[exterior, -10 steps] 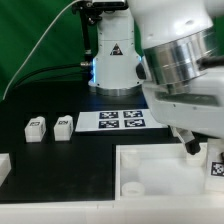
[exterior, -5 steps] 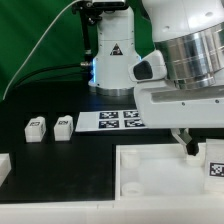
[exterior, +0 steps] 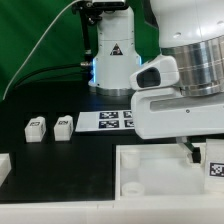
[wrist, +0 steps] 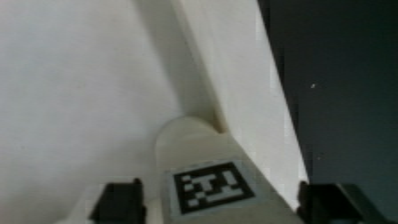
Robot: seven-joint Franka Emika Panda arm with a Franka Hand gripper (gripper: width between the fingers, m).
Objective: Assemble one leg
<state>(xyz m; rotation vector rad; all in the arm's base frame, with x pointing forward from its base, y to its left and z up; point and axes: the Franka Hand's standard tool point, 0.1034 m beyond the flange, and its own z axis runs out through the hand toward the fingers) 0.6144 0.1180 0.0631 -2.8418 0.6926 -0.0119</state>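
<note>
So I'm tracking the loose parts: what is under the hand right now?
In the wrist view a leg with a square tag sits between the hand's fingers, resting on the white tray. In the exterior view the leg shows below the hand, at the right edge.

- The leg point(wrist: 210, 175) looks like smooth white plastic, its printed tag matt black and white
- The tray point(exterior: 165, 170) is matt white plastic with soft rounded edges
- The table point(exterior: 60, 160) is matt black
- The arm housing point(exterior: 185, 85) is glossy white, with a brushed metallic-looking band
</note>
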